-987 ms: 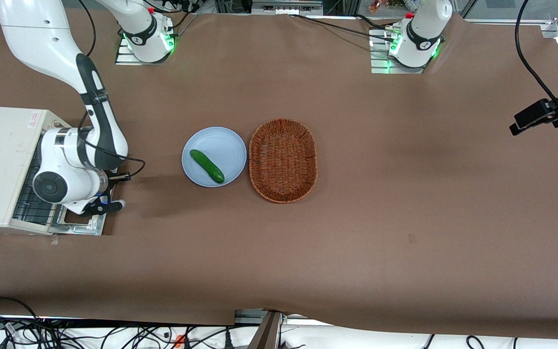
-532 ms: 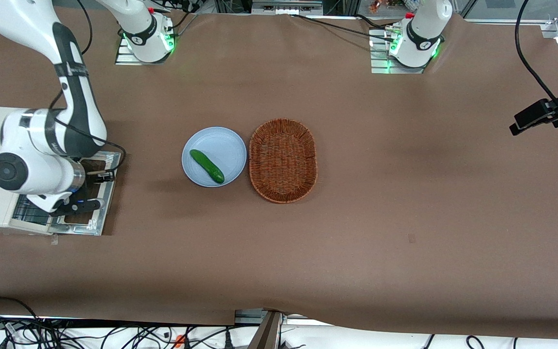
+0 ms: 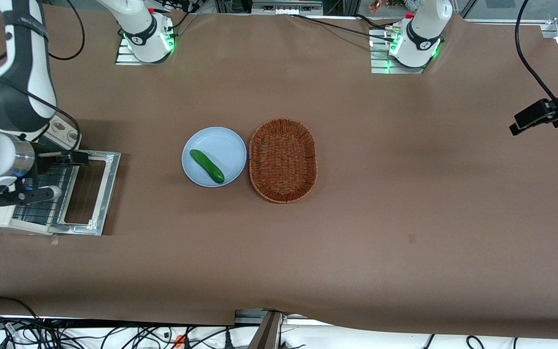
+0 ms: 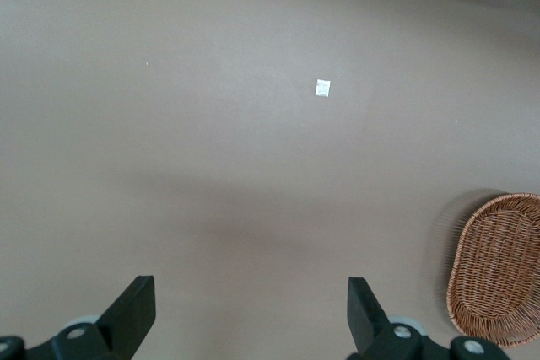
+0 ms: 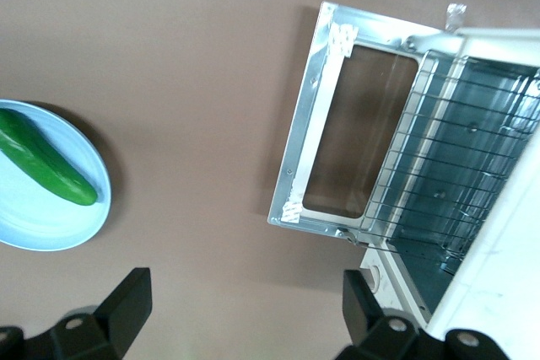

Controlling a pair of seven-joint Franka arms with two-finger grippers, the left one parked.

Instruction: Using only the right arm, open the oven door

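Door status: you've got the oven door (image 3: 90, 193) lying flat open on the table (image 3: 405, 203), glass showing the brown cloth through it (wire rack (image 5: 456, 166) exposed in the oven). Gripper (image 5: 245, 314) hangs above it, fingers (image 5: 126, 305) spread wide, holding nothing. Plate (image 3: 214, 156) with cucumber (image 3: 207, 166) sits beside the wicker basket (image 3: 283, 160), toward the oven.
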